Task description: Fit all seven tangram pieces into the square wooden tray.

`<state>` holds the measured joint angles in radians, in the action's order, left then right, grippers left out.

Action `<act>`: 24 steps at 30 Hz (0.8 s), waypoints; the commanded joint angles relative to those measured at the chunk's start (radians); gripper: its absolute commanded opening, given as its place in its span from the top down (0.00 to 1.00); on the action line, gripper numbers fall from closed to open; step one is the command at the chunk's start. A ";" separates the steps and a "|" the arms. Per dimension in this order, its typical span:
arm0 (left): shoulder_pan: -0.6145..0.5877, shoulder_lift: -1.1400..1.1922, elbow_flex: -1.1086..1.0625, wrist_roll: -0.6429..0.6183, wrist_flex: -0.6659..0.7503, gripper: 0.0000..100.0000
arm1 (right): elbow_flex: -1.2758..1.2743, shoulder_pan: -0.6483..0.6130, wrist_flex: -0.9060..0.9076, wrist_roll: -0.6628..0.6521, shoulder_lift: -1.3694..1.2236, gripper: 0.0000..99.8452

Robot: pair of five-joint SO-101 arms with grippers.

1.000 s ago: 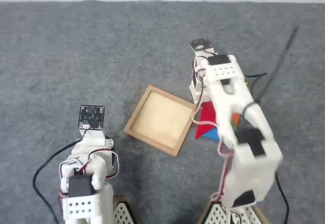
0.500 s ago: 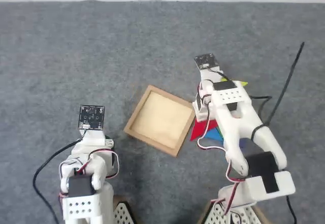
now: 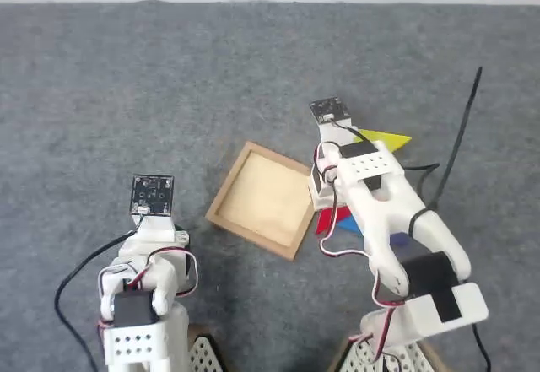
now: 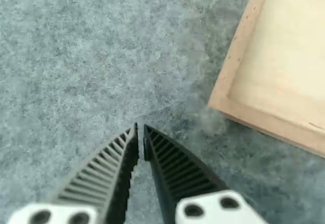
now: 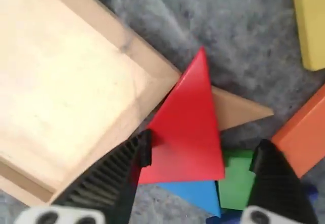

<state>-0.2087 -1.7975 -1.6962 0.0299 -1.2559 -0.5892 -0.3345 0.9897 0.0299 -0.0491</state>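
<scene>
The square wooden tray (image 3: 221, 206) lies empty at mid-table, its rim (image 5: 147, 64) close under the right wrist. Beside its right edge the tangram pieces sit in a pile. The red triangle (image 5: 188, 127) is on top, touching the rim, over a tan triangle (image 5: 238, 111), a blue piece (image 5: 195, 193) and a green piece (image 5: 236, 181). An orange piece (image 5: 304, 132) and the yellow triangle (image 3: 384, 141) lie further out. My right gripper (image 5: 203, 150) is open, one finger on each side of the red triangle. My left gripper (image 4: 140, 128) is shut over bare carpet near the tray's corner (image 4: 228, 97).
Grey carpet covers the whole table. The right arm (image 3: 371, 186) hangs over most of the pile, with a black cable (image 3: 460, 127) trailing to its right. The left arm (image 3: 143, 304) is folded at the front left, apart from the tray.
The right arm has dropped lower and shifted a little toward the tray, uncovering the yellow triangle. The left arm and the tray have not moved.
</scene>
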 commanded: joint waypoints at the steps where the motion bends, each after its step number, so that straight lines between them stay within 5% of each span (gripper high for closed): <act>1: -0.003 -0.018 0.013 -0.017 -0.005 0.98 | -0.048 0.019 -0.015 0.080 -0.035 0.70; 5: -0.003 -0.018 0.013 -0.017 -0.005 0.98 | -0.049 0.016 0.025 0.097 -0.035 0.72; 11: -0.003 -0.018 0.013 -0.017 -0.005 0.98 | -0.051 0.015 0.056 0.101 -0.035 0.90; 24: -0.003 -0.018 0.013 -0.017 -0.005 0.98 | -0.068 0.013 0.035 0.104 0.117 0.93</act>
<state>-0.2087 -1.7975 -1.6962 0.0299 -1.2559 -0.6107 -0.3161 1.0203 0.1573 -0.0338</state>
